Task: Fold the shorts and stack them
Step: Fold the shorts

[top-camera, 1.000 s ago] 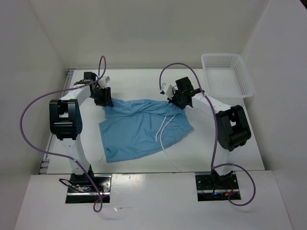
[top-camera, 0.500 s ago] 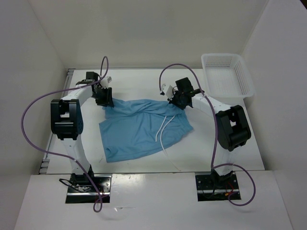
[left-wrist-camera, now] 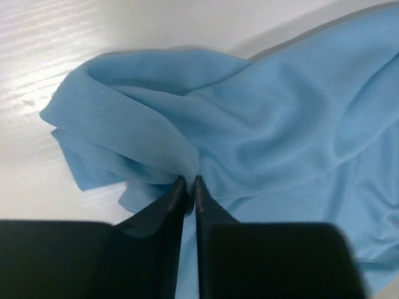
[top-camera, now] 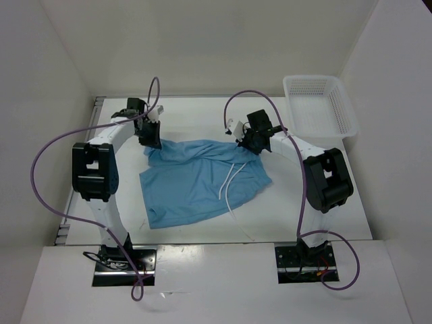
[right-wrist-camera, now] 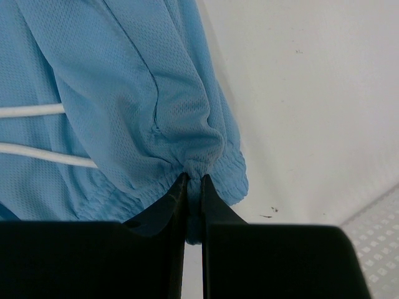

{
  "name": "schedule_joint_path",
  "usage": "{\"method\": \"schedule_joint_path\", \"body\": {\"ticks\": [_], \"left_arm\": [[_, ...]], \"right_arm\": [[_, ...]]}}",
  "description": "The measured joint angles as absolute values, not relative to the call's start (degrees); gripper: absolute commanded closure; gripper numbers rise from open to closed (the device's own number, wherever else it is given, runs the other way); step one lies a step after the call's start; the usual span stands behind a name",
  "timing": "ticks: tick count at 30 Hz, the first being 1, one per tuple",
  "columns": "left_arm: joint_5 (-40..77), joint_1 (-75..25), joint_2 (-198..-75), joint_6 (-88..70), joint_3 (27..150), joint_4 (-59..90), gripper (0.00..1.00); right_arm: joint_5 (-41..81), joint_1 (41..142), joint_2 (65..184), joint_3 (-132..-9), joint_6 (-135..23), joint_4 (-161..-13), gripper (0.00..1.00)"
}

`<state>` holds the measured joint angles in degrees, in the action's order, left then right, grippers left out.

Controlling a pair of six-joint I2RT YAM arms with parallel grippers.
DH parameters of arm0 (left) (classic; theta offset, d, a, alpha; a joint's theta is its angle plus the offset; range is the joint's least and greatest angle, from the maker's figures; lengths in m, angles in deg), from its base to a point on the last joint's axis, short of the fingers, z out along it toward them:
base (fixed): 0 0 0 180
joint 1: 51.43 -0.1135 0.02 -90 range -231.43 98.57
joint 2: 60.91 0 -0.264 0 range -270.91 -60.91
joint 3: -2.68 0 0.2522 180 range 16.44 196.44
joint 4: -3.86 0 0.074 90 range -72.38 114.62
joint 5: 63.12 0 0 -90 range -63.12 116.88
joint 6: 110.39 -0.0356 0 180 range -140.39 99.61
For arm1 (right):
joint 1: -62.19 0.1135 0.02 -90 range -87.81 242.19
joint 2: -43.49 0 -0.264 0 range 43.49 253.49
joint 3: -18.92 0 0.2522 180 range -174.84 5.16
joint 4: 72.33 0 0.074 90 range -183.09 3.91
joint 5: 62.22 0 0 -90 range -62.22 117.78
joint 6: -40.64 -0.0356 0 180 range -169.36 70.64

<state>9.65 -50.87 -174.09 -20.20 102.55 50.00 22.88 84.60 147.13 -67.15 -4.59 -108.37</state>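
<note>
The light blue shorts lie spread across the middle of the white table, their white drawstring trailing toward the near edge. At the far left corner of the cloth my left gripper is shut on a pinched fold of hem. In the left wrist view the left gripper has its fingertips closed on bunched cloth. My right gripper holds the far right corner. In the right wrist view the right gripper is shut on the gathered waistband, with the drawstring at left.
A white plastic mesh basket stands at the far right corner of the table. Purple cables loop over both arms. White walls enclose the table on the left, back and right.
My left gripper has closed on the far left corner of the shorts and shifted slightly right. The right gripper keeps its hold, unmoved.
</note>
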Motion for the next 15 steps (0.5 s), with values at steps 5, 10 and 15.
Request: {"method": "schedule_joint_path", "body": {"ticks": [5, 10, 15], "left_arm": [[12.6, -46.0, -169.66, -20.14, 98.16, 50.76, 0.46], [12.71, -42.94, -169.5, -20.18, 94.72, 51.33, 0.43], [14.11, -43.44, -169.57, -20.18, 94.66, 50.28, 0.43]], "right_arm": [[22.85, 84.6, 147.13, -66.67, -4.35, -108.26, 1.0], [22.85, 84.6, 147.13, -66.52, -4.22, -108.24, 1.0], [22.85, 84.6, 147.13, -66.5, -4.04, -108.24, 1.0]]}}
